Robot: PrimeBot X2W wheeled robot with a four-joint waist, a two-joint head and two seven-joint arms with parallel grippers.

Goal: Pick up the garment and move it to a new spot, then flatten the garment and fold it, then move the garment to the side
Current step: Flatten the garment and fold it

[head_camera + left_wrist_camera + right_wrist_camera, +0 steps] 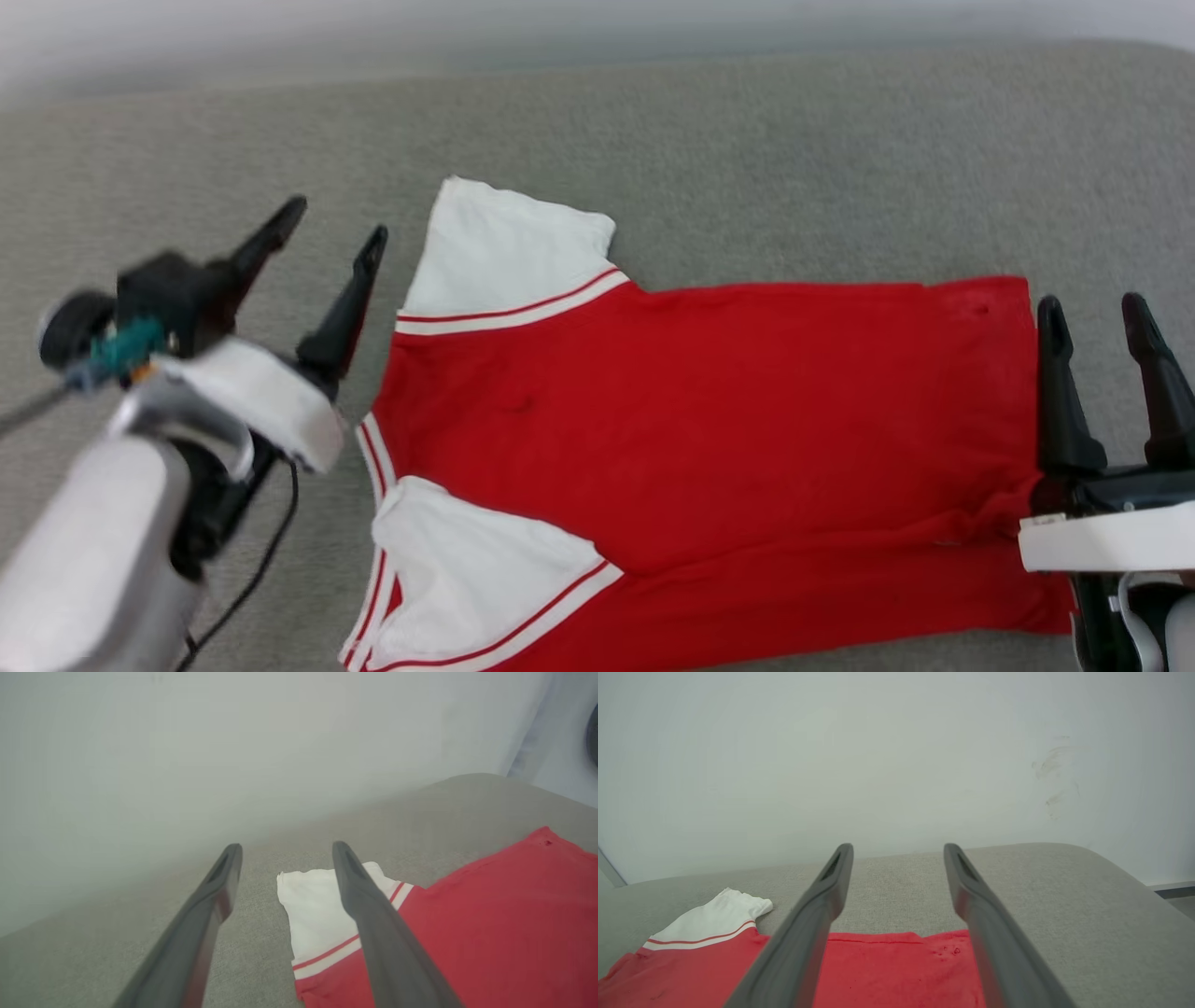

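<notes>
I see bare grey cushion (747, 140) across upper half of head frame, far edge meeting pale wall (878, 765); rounded corner at right of right wrist frame. Shirt (709, 420) spread flat mid-frame, running to bottom edge: plain red side up, white sleeves with red-white trim at left, hem at right. Left gripper (337, 217) wide open, empty, just left of upper sleeve. Right gripper (1092, 302) wide open, empty, by hem, lower right.

The shirt (709, 420) is cut off at the head view's 6 o'clock. The left arm (84, 551) at 8 o'clock is blurred; the right pincer (1092, 303) hides some hem.
</notes>
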